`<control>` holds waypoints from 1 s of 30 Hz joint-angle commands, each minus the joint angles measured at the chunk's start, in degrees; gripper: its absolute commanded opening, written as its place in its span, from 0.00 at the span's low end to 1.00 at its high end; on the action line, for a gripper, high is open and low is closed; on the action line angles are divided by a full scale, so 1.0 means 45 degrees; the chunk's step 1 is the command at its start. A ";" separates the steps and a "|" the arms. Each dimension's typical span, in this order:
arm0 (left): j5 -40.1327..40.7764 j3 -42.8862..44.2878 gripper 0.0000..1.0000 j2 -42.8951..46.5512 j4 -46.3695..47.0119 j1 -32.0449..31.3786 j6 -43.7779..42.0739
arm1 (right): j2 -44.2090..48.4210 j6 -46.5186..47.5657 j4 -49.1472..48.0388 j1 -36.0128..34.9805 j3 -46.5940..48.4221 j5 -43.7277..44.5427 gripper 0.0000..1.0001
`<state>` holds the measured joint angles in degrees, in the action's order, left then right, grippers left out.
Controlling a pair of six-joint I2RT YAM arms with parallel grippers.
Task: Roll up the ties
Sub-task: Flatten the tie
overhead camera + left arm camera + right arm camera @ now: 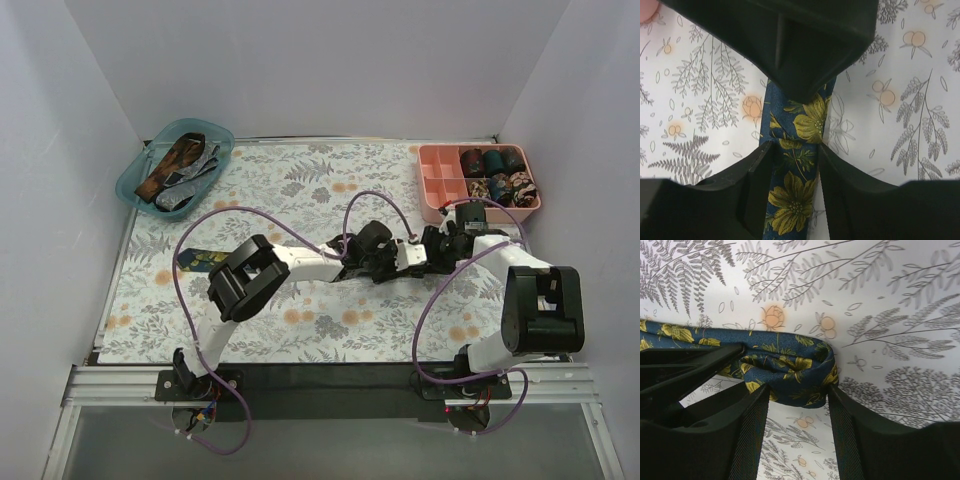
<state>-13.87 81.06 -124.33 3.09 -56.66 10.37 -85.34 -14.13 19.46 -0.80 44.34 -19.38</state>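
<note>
Now rolling the navy tie (799, 150).
Across the floral counter (300, 190) it is lying flat; the left claw (795, 167), partly open, is straddling it, likely steadying the strip, while the right claw (797, 395) is partly open around the coil (795, 367).
</note>
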 commanded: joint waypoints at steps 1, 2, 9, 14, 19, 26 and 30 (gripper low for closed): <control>0.0484 -0.1211 0.38 0.0695 -0.0453 0.0267 0.0116 | -0.0117 -0.0472 -0.0282 -0.0681 -0.0068 0.0028 0.49; 0.0426 -0.1506 0.38 0.1102 -0.0492 0.0345 0.0156 | -0.0137 -0.0744 -0.0302 -0.0798 -0.0067 0.0028 0.49; 0.0135 -0.3149 0.48 0.2803 -0.0473 0.0639 0.0059 | 0.0097 -0.1566 -0.0400 -0.1678 0.0420 0.0068 0.49; -0.0296 -0.2702 0.63 0.3040 -0.0609 0.0639 -0.0175 | 0.0662 -0.1489 0.0069 -0.1659 0.0947 -0.0225 0.56; -0.0784 -0.2115 0.81 0.3040 -0.0609 0.0639 -0.0681 | 0.1502 -0.1276 0.0731 -0.1639 0.1182 0.0378 0.70; -0.1409 -0.0748 0.86 0.2143 -0.0629 0.0503 -0.1015 | 0.1972 -0.0475 0.1749 -0.0430 0.1261 0.1183 0.93; -0.1235 -0.0551 0.86 0.1985 -0.0493 0.0327 -0.0763 | 0.1602 -0.0453 0.1691 -0.0370 0.1105 0.0655 0.70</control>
<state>-18.26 77.34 -115.11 0.67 -54.30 7.16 -77.41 -17.32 25.82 -2.39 48.64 -15.07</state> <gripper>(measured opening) 0.863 0.745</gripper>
